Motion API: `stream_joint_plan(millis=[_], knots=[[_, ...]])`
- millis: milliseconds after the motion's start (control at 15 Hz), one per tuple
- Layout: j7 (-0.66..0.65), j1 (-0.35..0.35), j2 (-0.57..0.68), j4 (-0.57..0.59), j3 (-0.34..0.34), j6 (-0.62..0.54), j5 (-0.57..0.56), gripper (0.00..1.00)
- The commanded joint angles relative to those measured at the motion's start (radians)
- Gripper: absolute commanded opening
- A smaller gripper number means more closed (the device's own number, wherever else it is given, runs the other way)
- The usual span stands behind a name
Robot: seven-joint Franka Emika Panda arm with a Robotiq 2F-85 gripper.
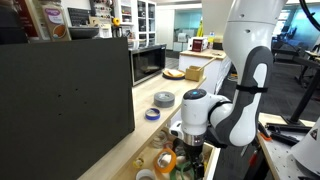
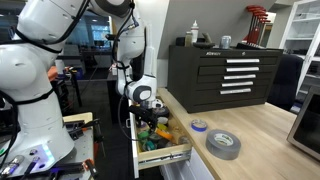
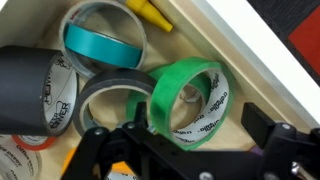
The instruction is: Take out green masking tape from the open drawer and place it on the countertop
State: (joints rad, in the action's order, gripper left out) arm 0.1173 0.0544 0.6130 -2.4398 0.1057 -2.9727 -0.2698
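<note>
The green masking tape [image 3: 170, 100] stands tilted on its edge in the open drawer [image 3: 245, 75], leaning on a grey roll [image 3: 105, 92]. My gripper [image 3: 182, 134] is down in the drawer with its fingers spread on either side of the green roll; they do not press on it. In both exterior views the gripper [image 1: 190, 150] [image 2: 150, 112] reaches down into the open drawer [image 1: 165, 162] [image 2: 165, 150] beside the wooden countertop [image 1: 135, 125] [image 2: 255, 130]. The green tape is visible in the exterior views.
The drawer also holds a teal roll [image 3: 100, 42], a black roll [image 3: 30, 85] and a yellow item [image 3: 150, 15]. A grey roll [image 2: 223, 143] [image 1: 163, 98] and a blue roll [image 2: 199, 125] [image 1: 152, 114] lie on the countertop. A black tool chest [image 2: 225, 75] stands behind.
</note>
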Motion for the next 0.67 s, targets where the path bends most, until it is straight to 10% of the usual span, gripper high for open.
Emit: stream_joint_plan(millis=[0,600], knots=[[0.036,0.008,0.016,0.019,-0.019,0.003,0.018,0.67],[0.050,0.011,0.007,0.011,-0.041,-0.003,0.014,0.07]])
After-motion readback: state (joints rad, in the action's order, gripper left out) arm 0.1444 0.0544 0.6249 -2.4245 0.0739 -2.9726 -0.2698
